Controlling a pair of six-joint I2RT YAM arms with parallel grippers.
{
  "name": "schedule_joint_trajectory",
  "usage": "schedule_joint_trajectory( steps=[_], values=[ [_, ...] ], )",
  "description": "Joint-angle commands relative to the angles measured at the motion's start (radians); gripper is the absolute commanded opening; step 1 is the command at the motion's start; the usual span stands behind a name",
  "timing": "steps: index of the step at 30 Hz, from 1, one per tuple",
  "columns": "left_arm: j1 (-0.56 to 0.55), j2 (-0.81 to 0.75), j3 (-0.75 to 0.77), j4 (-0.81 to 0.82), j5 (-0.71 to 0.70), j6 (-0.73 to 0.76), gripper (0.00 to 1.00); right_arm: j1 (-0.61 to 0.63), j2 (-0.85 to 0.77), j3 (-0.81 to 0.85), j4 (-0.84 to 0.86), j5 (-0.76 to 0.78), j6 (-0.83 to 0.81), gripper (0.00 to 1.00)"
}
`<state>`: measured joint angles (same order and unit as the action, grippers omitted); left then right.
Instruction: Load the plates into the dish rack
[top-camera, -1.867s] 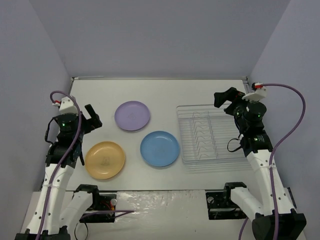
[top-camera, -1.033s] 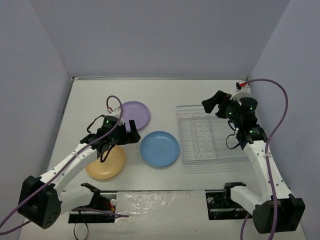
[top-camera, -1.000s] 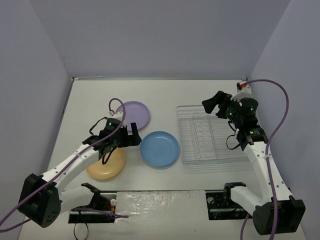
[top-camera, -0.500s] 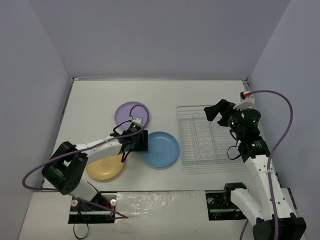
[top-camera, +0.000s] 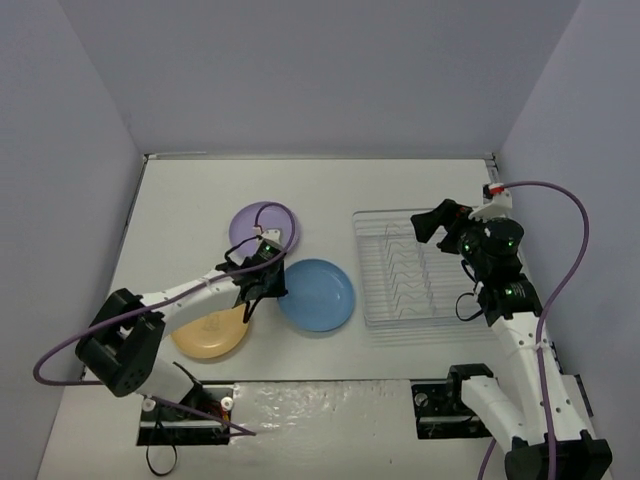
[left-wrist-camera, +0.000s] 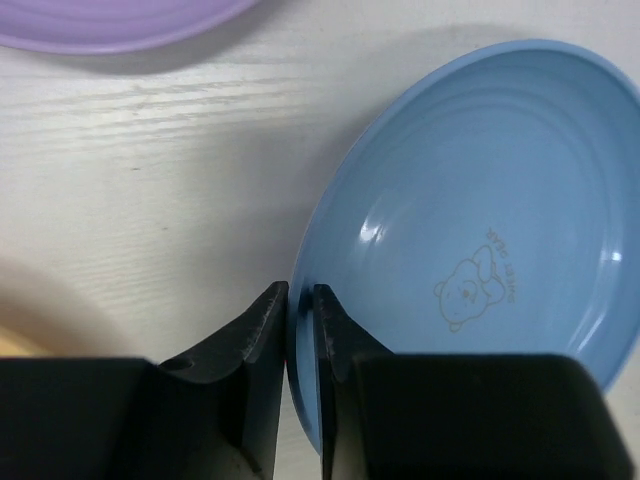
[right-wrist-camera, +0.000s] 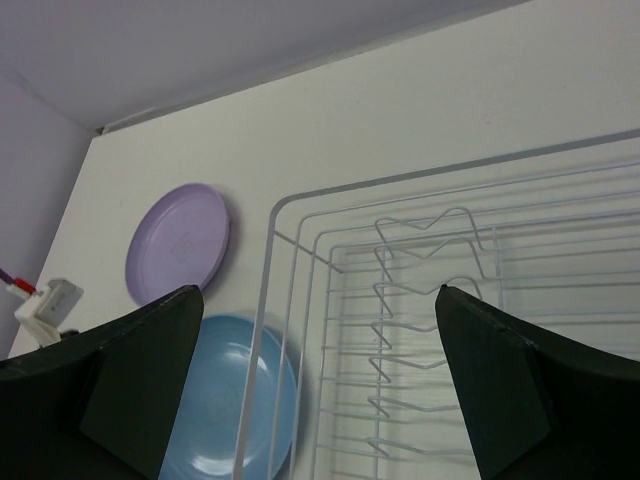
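Observation:
The sky-blue plate lies mid-table with its left rim tipped up. My left gripper is shut on that rim, one finger on either side. The lilac plate lies flat behind it, and the yellow-orange plate lies flat to the front left, partly under my left arm. The dish rack stands empty on the right. My right gripper hangs open above the rack's far end, holding nothing. The right wrist view also shows the blue plate and the lilac plate.
Grey walls close in the table on the left, back and right. The arm bases and their clamps sit along the near edge. A purple cable loops off the right arm.
My left gripper came down onto the blue plate's left rim and shut on it, tipping that rim up. The right arm shifted slightly toward the rack.

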<state>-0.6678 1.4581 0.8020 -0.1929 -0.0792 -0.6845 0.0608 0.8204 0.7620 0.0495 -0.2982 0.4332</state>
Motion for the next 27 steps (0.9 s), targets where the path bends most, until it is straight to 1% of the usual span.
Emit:
schedule_joint_trajectory(
  steps=[1,5,7,10,13,17,18,19,22,24,25,27],
  values=[
    [-0.001,-0.191,0.034,-0.075,-0.142,0.050,0.00,0.005,0.026,0.021,0.127,-0.213,-0.081,1.00],
    [0.000,-0.338,0.084,-0.089,-0.176,0.117,0.00,0.015,0.072,0.053,0.214,-0.373,-0.079,1.00],
    [0.000,-0.392,0.093,-0.079,-0.169,0.155,0.00,0.031,0.092,0.073,0.232,-0.410,-0.099,1.00],
    [-0.001,-0.485,0.105,-0.025,-0.096,0.310,0.00,0.112,0.149,0.130,0.248,-0.468,-0.202,1.00],
    [-0.003,-0.551,0.130,0.019,-0.025,0.427,0.00,0.235,0.225,0.226,0.188,-0.494,-0.355,1.00],
    [-0.004,-0.561,0.185,0.004,0.019,0.528,0.00,0.431,0.395,0.407,0.007,-0.419,-0.551,1.00],
    [-0.004,-0.559,0.192,-0.002,0.031,0.544,0.00,0.461,0.402,0.435,-0.023,-0.394,-0.585,1.00],
    [-0.004,-0.559,0.195,0.000,0.054,0.565,0.00,0.501,0.450,0.457,-0.046,-0.362,-0.622,1.00],
    [-0.005,-0.557,0.203,0.013,0.075,0.581,0.00,0.517,0.528,0.508,-0.046,-0.348,-0.635,0.99],
    [-0.005,-0.556,0.209,0.024,0.083,0.588,0.00,0.516,0.569,0.527,-0.047,-0.373,-0.649,0.97],
    [-0.004,-0.556,0.210,0.026,0.109,0.589,0.00,0.517,0.589,0.531,-0.052,-0.400,-0.663,0.94],
    [-0.005,-0.556,0.215,0.025,0.127,0.601,0.00,0.518,0.617,0.549,-0.103,-0.433,-0.692,0.84]
  ],
)
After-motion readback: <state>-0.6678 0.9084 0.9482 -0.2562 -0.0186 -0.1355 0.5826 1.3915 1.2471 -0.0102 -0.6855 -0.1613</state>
